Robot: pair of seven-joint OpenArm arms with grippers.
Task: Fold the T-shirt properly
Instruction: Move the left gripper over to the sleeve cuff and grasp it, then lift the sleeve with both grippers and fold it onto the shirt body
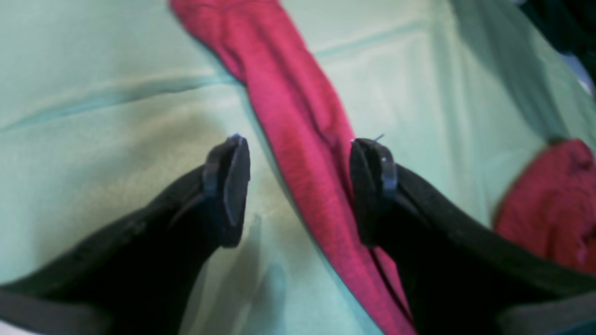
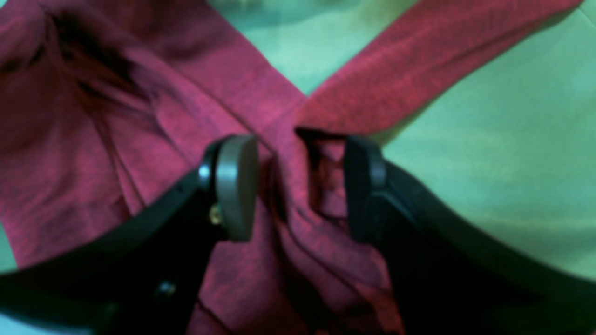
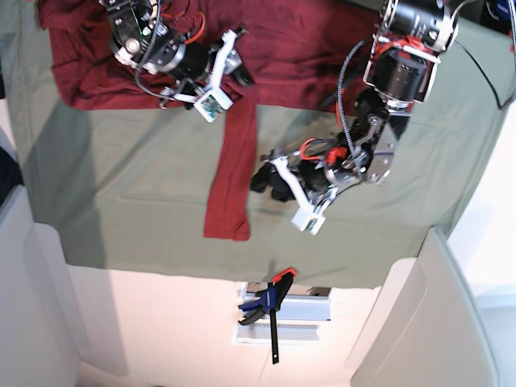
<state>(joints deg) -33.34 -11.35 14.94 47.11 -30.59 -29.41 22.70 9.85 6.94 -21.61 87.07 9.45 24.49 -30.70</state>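
The maroon T-shirt (image 3: 298, 48) lies bunched along the far edge of the table in the base view. One long narrow strip (image 3: 232, 161) of it runs toward the front. My left gripper (image 1: 300, 186) is open and straddles this strip (image 1: 298, 121), which passes close to the right finger (image 1: 372, 186) without being pinched. In the base view it (image 3: 266, 181) sits just right of the strip. My right gripper (image 2: 300, 186) is open over the shirt body, with a raised ridge of fabric (image 2: 288, 218) between its fingers. It (image 3: 239, 76) is where the strip meets the body.
A sage-green cloth (image 3: 121, 177) covers the table. A blue and orange clamp (image 3: 270, 310) hangs at the front edge. White panels (image 3: 32, 306) stand below on both sides. Another maroon fold (image 1: 554, 204) lies to the right of my left gripper.
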